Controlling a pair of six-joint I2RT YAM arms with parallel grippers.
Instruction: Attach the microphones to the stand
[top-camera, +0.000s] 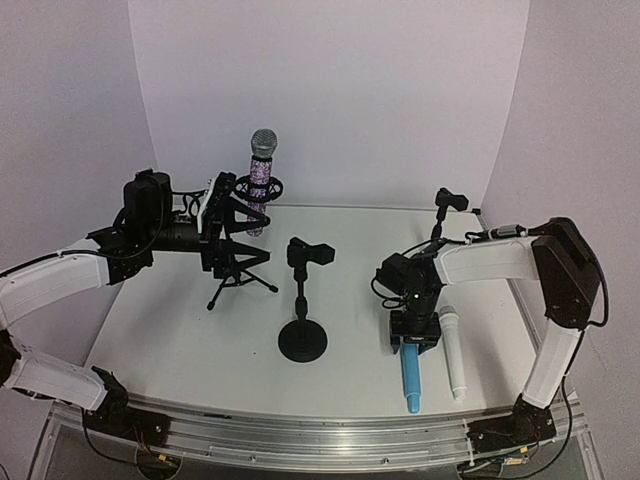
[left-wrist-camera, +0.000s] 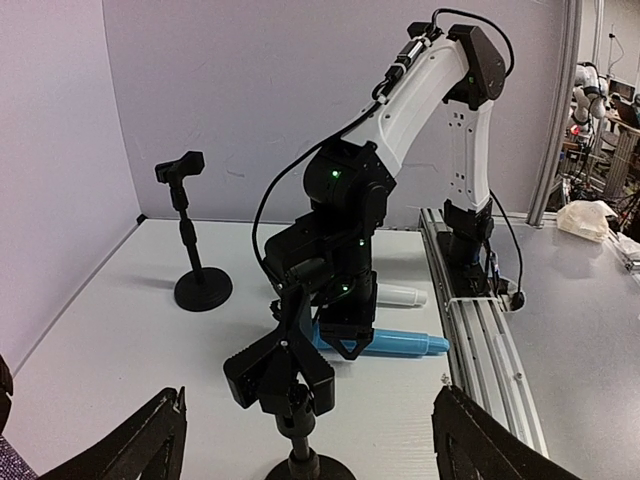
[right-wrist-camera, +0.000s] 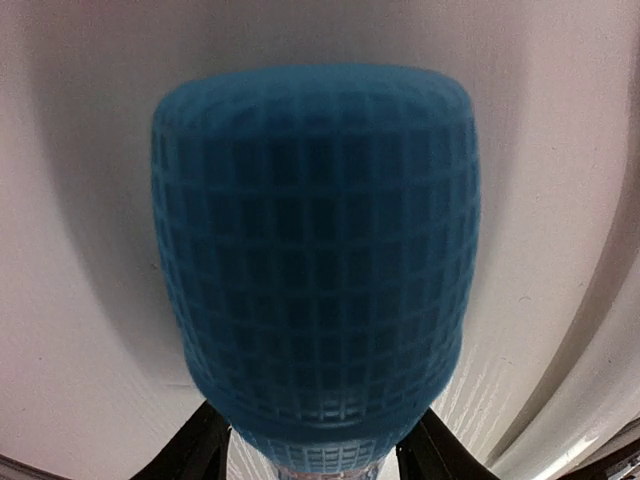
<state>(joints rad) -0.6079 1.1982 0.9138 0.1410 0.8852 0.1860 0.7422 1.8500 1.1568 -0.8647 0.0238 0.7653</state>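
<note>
A light blue microphone (top-camera: 410, 378) lies on the table at the right, handle toward the near edge. My right gripper (top-camera: 412, 338) is down over its head end. In the right wrist view the blue mesh head (right-wrist-camera: 315, 250) fills the frame, and black fingers (right-wrist-camera: 205, 445) are closing in from both sides of its neck. A white microphone (top-camera: 454, 355) lies just to its right. The glittery purple microphone (top-camera: 261, 180) stands upright in the tripod stand (top-camera: 243, 278) at the back left. My left gripper (top-camera: 230, 238) hovers open beside that stand, holding nothing. An empty round-base stand (top-camera: 303, 338) is in the middle.
A third stand (top-camera: 447, 203) rises at the back right, its clip (left-wrist-camera: 180, 166) empty. The right arm (left-wrist-camera: 420, 90) arches over the table's right side. A metal rail (top-camera: 300, 432) runs along the near edge. Walls close the left, back and right.
</note>
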